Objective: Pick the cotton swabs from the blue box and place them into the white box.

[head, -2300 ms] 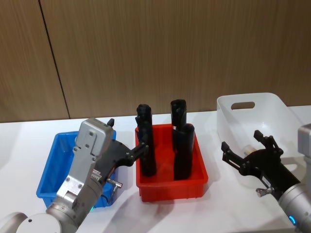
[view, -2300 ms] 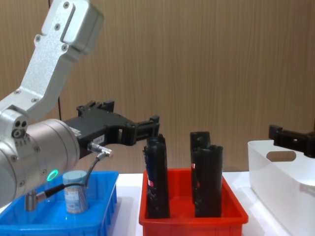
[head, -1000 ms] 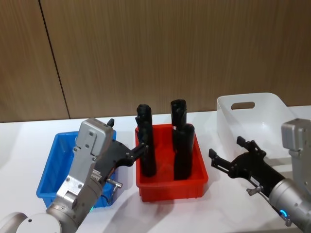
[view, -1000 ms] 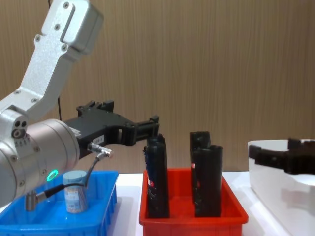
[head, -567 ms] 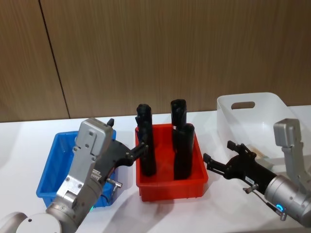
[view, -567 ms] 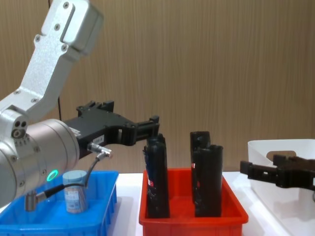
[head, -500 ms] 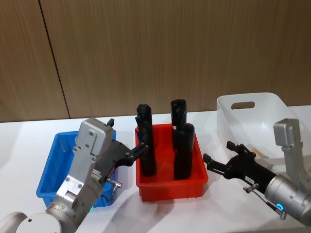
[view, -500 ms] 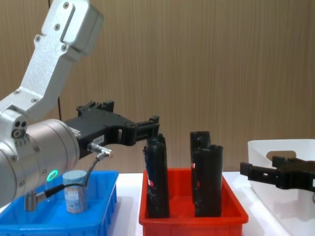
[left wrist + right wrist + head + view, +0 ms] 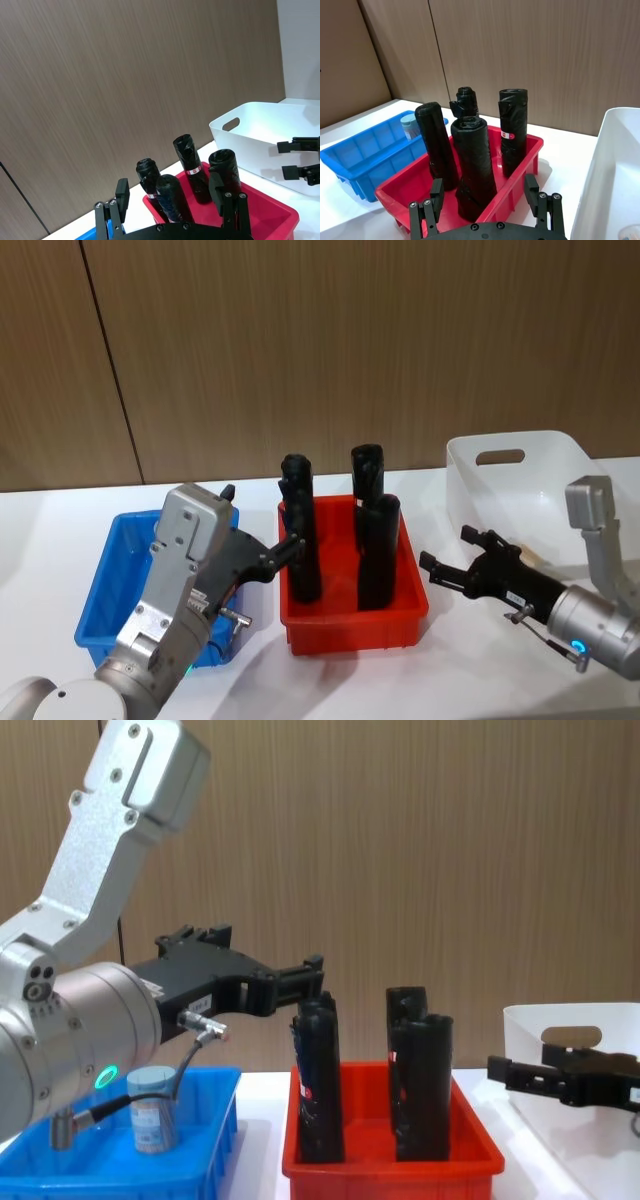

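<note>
Your left gripper [image 9: 300,982] hovers with its black fingers spread and empty above the blue box's [image 9: 215,1115] right rim, tips level with the tops of the black tubes [image 9: 318,1080]. One tub of cotton swabs [image 9: 153,1123] stands upright in the blue box, below and behind that gripper, near the arm's cable. It's a clear cylinder with a pale lid; the box is a glossy shallow tray with flared sides. The red bin [image 9: 355,618] sits just right of it, holding four upright matte black tubes. Your right gripper [image 9: 448,562] is spread and empty, over bare white tabletop [image 9: 470,670] between the red bin's right wall and the white box [image 9: 520,480]. The white box, smooth with an oval handle cutout, lies just behind and right of that gripper.
</note>
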You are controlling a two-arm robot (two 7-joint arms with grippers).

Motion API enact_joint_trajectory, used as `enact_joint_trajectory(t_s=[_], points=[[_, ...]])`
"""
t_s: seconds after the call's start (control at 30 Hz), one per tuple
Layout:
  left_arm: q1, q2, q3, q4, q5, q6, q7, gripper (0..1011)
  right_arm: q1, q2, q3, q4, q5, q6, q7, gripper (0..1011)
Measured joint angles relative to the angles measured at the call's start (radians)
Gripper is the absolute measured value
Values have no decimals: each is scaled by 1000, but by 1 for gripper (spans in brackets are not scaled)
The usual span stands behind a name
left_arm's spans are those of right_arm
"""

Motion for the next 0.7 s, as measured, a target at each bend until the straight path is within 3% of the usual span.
enact_joint_trajectory(t_s=[0.43, 0.7], points=[[0, 0, 0, 0, 0, 0, 0, 1004, 131, -34, -22, 200, -23, -52, 105, 1002], [0, 0, 0, 0, 0, 0, 0, 1004, 182, -54, -42, 275, -35, -73, 134, 1002]])
